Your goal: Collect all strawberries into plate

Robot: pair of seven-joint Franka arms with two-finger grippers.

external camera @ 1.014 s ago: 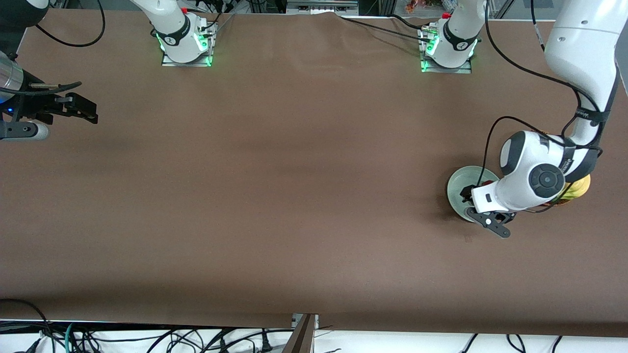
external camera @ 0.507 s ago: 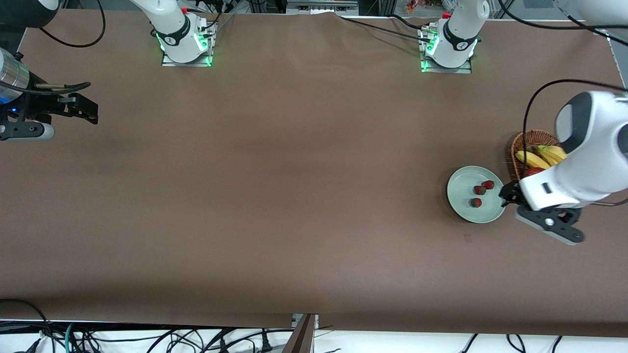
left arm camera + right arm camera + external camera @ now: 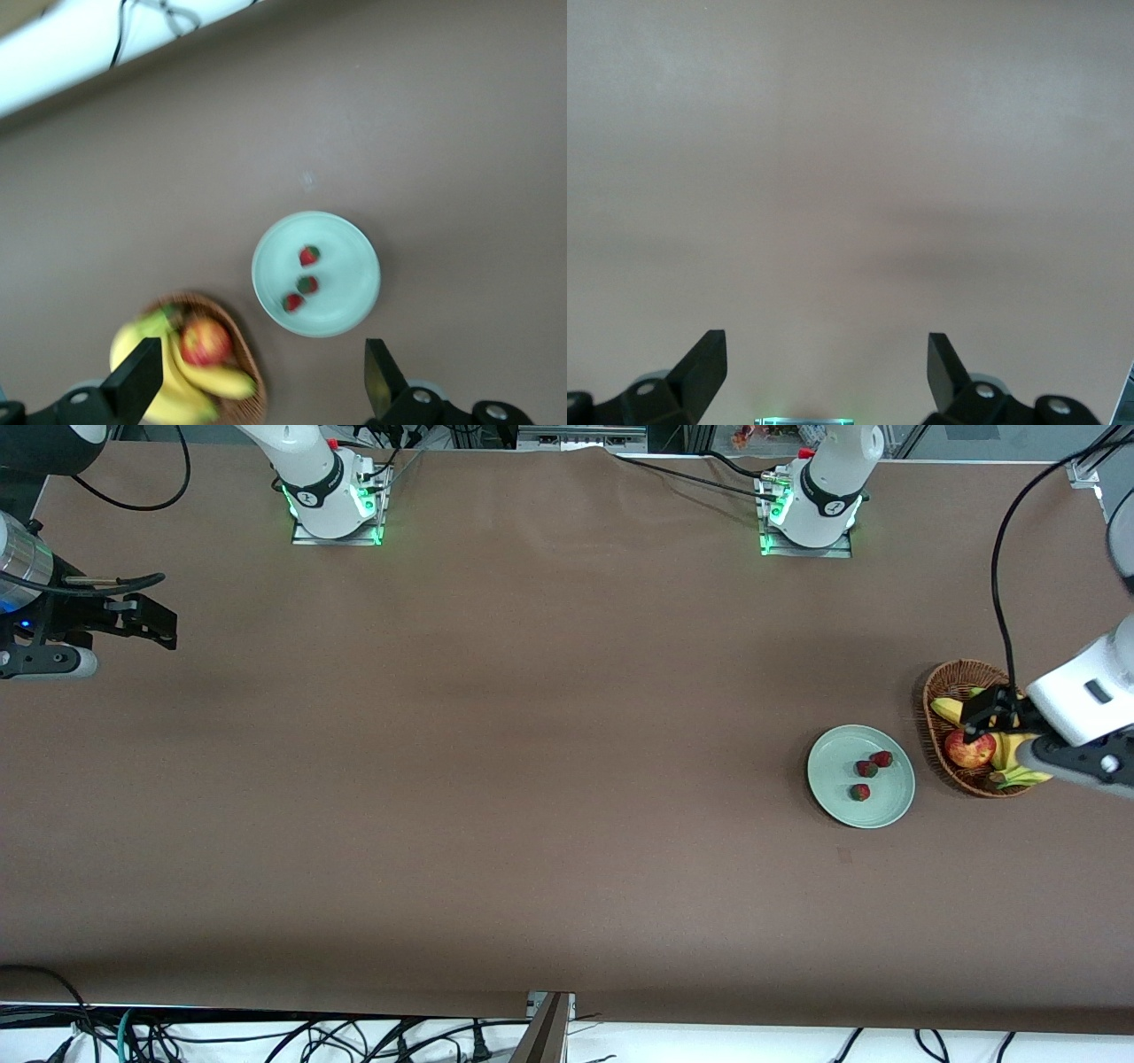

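Observation:
Three small red strawberries [image 3: 881, 758] [image 3: 866, 769] [image 3: 859, 791] lie on the pale green plate [image 3: 833, 766], close together. The left wrist view looks down on the same plate [image 3: 350, 252] and its strawberries [image 3: 308, 256] [image 3: 306, 284] [image 3: 293, 302]. My left gripper [image 3: 982, 720] [image 3: 261, 359] hangs open and empty over the wicker basket, clear of the plate. My right gripper [image 3: 155, 624] [image 3: 826, 347] waits open and empty above bare table at the right arm's end.
A brown wicker basket [image 3: 939, 682] [image 3: 252, 372] stands beside the plate toward the left arm's end, holding a red-yellow apple [image 3: 968, 748] [image 3: 205, 341] and bananas [image 3: 1010, 755] [image 3: 208, 381]. Both arm bases [image 3: 335, 500] [image 3: 811, 509] stand along the table's edge farthest from the front camera.
My left arm has pulled up and away from the plate to above the basket, uncovering the three strawberries on the plate. The right arm has barely shifted.

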